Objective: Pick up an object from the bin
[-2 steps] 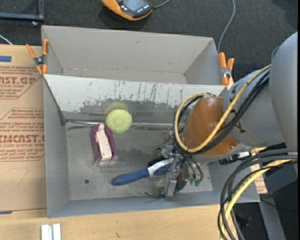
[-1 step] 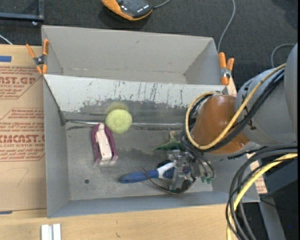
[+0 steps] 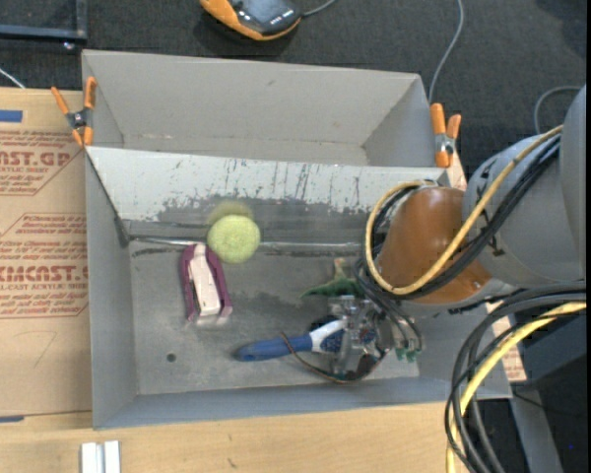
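Observation:
My gripper (image 3: 359, 335) is low in the bin's front right part. It stands right at the white and blue end of a blue-handled tool (image 3: 272, 349), which lies flat along the front wall and points left. A small green thing (image 3: 333, 289) pokes out just behind the gripper, partly hidden by the arm. I see nothing held in the gripper.
A yellow-green tennis ball (image 3: 234, 237) rests against the back wall, left of centre. A purple and pink box (image 3: 204, 284) lies just in front of it. The arm's orange cover and yellow cables hang over the bin's right side.

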Action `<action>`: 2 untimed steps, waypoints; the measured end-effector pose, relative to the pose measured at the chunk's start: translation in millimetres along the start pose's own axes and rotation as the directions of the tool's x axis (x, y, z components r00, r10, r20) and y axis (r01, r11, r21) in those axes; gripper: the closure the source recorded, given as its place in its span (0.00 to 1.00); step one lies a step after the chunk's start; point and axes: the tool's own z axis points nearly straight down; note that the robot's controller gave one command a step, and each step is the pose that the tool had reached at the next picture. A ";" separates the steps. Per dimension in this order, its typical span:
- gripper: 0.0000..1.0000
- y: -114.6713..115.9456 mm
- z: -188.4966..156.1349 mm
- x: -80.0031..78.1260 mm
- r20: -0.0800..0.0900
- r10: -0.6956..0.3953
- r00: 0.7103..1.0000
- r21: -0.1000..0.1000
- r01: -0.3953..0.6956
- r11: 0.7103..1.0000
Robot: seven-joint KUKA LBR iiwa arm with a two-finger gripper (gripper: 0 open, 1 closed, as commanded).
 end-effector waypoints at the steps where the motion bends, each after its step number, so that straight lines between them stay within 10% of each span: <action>1: 1.00 0.1 -3.3 1.0 -0.004 0.000 1.000 0.000 0.000 1.000; 2: 1.00 0.1 -17.4 1.0 -0.004 0.000 1.000 0.000 0.000 1.000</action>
